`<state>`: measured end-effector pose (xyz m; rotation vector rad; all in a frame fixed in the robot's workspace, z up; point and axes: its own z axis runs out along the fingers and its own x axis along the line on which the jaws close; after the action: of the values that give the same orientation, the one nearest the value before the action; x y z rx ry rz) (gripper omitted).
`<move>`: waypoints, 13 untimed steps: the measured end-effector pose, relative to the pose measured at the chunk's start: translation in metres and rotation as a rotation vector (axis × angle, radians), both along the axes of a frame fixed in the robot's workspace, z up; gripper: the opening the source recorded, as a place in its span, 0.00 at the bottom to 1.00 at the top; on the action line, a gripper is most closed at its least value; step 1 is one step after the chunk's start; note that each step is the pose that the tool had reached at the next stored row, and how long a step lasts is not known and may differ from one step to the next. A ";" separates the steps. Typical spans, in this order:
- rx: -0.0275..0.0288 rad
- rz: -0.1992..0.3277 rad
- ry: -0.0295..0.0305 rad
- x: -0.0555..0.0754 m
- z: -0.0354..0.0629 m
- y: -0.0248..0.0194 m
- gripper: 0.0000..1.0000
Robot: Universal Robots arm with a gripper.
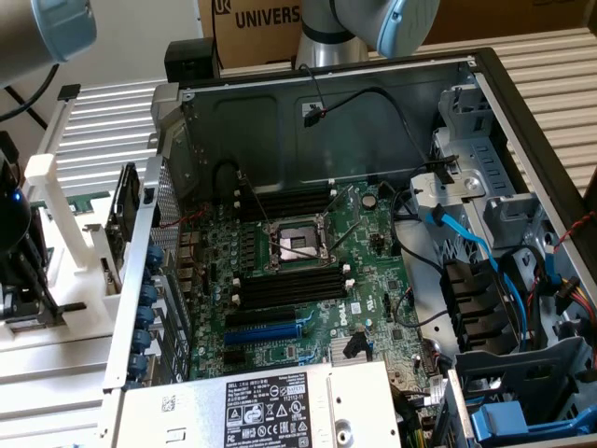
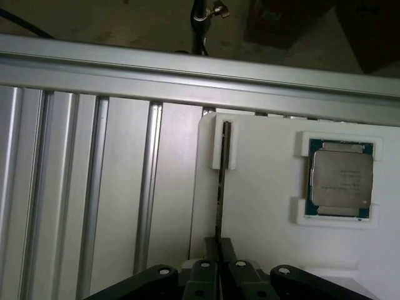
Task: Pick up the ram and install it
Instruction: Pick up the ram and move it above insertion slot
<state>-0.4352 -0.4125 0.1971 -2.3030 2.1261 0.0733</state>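
In the wrist view the ram [image 2: 221, 187] shows edge-on as a thin dark strip. It stands upright with its far end in a slot of the white holder [image 2: 262, 206]. My gripper [image 2: 219, 265] is at the ram's near end, with a black finger [image 2: 201, 272] pressed against each side, shut on it. In the exterior view the gripper [image 1: 20, 294] is at the far left, over the white fixture [image 1: 56, 210] outside the computer case; the ram itself is hidden there. Black memory slots [image 1: 289, 285] lie on the motherboard beside the processor socket [image 1: 297, 245].
A square silver processor chip [image 2: 341, 179] rests in a recess of the white holder near the ram. Aluminium rails [image 2: 125, 75] run under and behind the holder. The case wall [image 1: 140, 280] stands between the fixture and the motherboard. Cables [image 1: 466, 243] and drive bays fill the exterior view's right.
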 end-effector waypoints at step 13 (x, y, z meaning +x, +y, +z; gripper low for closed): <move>0.0003 -0.002 -0.0001 -0.001 0.0558 -0.0028 0.13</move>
<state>-0.4363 -0.4153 0.2529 -2.3005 2.1285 0.0734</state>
